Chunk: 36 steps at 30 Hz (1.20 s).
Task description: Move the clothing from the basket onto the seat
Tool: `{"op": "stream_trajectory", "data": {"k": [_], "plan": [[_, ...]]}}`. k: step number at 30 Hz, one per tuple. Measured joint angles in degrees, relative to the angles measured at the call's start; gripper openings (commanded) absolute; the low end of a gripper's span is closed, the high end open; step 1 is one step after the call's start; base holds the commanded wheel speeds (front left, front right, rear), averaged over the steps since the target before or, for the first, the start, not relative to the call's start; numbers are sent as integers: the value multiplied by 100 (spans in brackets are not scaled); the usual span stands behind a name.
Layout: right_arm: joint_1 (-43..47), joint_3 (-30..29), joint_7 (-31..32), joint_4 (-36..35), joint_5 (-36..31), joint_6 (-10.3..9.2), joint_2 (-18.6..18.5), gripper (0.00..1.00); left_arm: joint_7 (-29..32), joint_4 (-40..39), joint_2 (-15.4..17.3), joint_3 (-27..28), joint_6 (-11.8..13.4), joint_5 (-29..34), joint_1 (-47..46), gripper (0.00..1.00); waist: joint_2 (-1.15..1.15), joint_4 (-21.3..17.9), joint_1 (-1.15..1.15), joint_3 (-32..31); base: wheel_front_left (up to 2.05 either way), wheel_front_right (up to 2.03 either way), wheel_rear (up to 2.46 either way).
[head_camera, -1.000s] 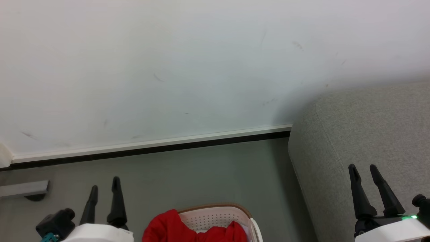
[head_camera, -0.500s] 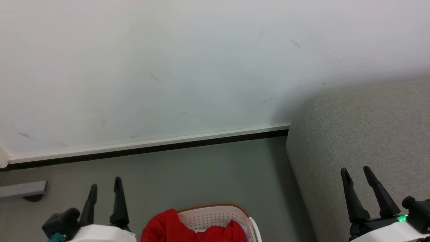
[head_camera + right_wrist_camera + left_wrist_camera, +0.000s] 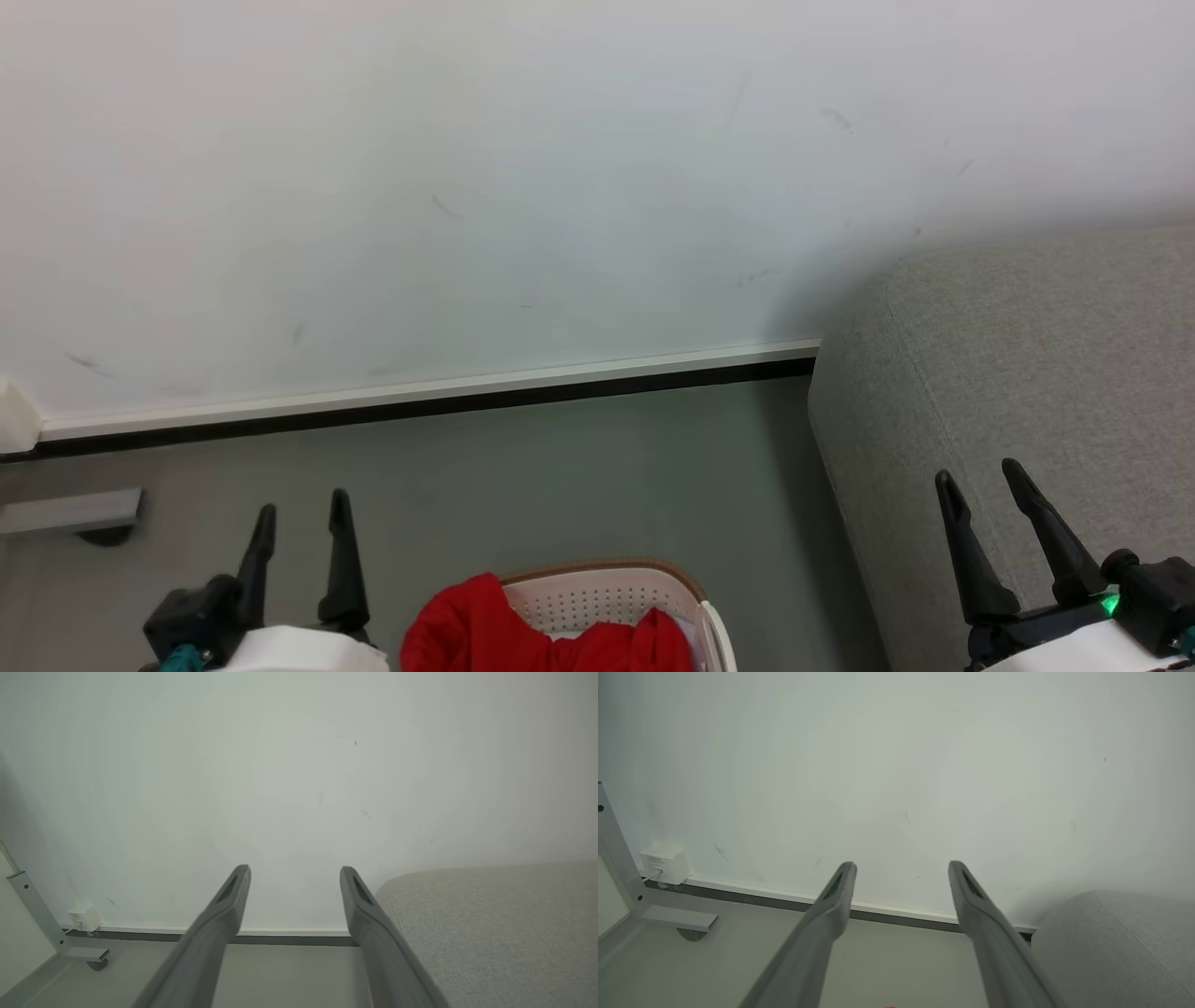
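So in the head view, the red clothing (image 3: 467, 627) sits bunched up in the basket (image 3: 597, 602) at the bottom centre of the frame. One lump of it is humped up over the brown rim on the left side. Both grippers are well clear of it. The left gripper (image 3: 302, 504) is at the lower left over the grey floor (image 3: 579, 467), fingers spread apart and holding nothing. The right gripper (image 3: 977, 471) is at the lower right in front of the seat (image 3: 1036, 355), also spread and empty. The seat takes up the right side, its rounded corner close to the wall (image 3: 467, 187) and the baseboard (image 3: 429, 392). Both wrist views look past parted fingers at that wall, with the seat at their lower right. A grey metal foot (image 3: 70, 511) sits on the floor at the far left.
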Motion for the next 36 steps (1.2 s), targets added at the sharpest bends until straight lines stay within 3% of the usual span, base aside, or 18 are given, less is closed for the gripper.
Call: {"op": "stream_trajectory", "data": {"k": [14, 36], "plan": [[-8, 143, -140, -43, -408, 0, -86, 100, -144, -23, 7, -81, 112, 460, 0, 100, 0, 109, 0, 23, 0, 0, 0], [-55, 147, -148, -37, -386, 0, -88, 100, -145, -18, 9, -65, 137, 466, 2, 100, 0, 26, 0, 54, 0, 0, 0]]}}
